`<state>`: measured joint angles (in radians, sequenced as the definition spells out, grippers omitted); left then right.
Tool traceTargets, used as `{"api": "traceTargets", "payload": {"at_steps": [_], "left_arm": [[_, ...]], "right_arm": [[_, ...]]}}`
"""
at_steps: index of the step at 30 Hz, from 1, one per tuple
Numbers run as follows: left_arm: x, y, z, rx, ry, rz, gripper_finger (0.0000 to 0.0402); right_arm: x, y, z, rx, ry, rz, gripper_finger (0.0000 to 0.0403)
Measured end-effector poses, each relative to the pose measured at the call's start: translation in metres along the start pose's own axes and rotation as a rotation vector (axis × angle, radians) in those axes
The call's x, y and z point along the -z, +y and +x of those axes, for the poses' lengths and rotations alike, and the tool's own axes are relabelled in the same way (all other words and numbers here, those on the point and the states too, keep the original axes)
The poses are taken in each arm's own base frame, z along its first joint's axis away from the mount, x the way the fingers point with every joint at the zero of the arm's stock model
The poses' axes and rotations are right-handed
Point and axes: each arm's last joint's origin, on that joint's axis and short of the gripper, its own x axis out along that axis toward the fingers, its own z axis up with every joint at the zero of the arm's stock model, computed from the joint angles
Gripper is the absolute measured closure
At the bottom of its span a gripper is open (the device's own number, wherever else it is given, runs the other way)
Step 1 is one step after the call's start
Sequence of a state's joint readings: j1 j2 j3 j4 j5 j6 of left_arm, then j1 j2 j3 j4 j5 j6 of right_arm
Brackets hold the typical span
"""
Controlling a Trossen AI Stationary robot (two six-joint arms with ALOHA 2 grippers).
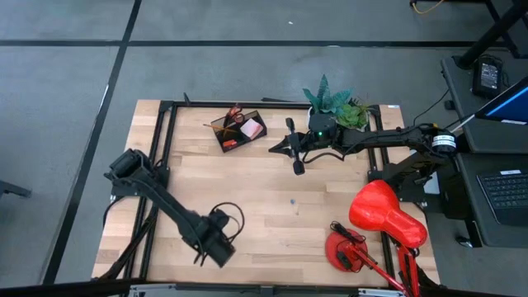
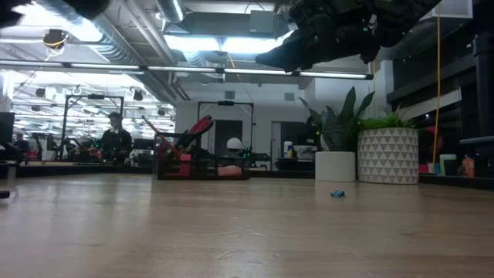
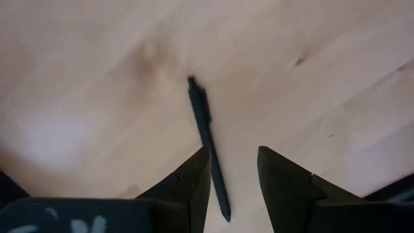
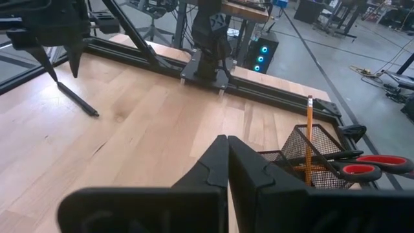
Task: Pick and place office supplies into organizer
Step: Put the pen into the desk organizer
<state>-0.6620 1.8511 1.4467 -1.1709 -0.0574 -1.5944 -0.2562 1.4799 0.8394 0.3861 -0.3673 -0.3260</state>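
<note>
Scissors (image 4: 369, 169) and pencil (image 4: 308, 139) are already stowed in the organizer (image 1: 239, 129); well apart from it, a black pen (image 3: 207, 139) is straddled by the parted left gripper (image 3: 234, 175) (ungrasped). The right gripper (image 4: 226, 165) is closed, empty.

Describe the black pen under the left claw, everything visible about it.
The black pen is a slim, dark stick, plastic by the look, with what seems to be a clip near one end. It lies flat on the pale wooden table, near the front left area, far from the organizer. The left claw hangs right above it, fingers apart on either side of the pen's lower part; one finger overlaps it in the left wrist view. Whether anything touches it cannot be told.
</note>
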Motion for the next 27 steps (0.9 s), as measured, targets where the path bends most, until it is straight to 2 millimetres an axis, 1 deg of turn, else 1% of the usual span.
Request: {"api": "traceTargets", "payload": {"at_steps": [6,11,14,17,21,27], "left_arm": [[0.016,-0.003,0.008,-0.021,-0.013,-0.074,0.0281],[0.022,-0.005,0.016,-0.048,0.010,-0.122,0.0281],[0.023,-0.009,0.024,-0.055,0.022,-0.119,0.0281],[0.023,-0.014,0.031,-0.045,0.021,-0.098,0.0281],[0.024,-0.016,0.039,-0.071,0.023,-0.116,0.0281],[0.025,-0.017,0.048,-0.104,0.024,-0.120,0.0281]], "right_arm": [[0.001,0.001,0.000,-0.005,0.013,0.011,0.0393],[0.002,0.002,0.000,-0.011,0.019,0.056,0.0393],[0.001,0.005,0.001,-0.020,0.020,0.066,0.0393],[0.000,0.010,0.003,-0.039,0.022,0.063,0.0393],[-0.002,0.019,0.006,-0.069,0.025,0.060,0.0393],[-0.007,0.037,0.011,-0.128,0.014,0.044,0.0393]]}}
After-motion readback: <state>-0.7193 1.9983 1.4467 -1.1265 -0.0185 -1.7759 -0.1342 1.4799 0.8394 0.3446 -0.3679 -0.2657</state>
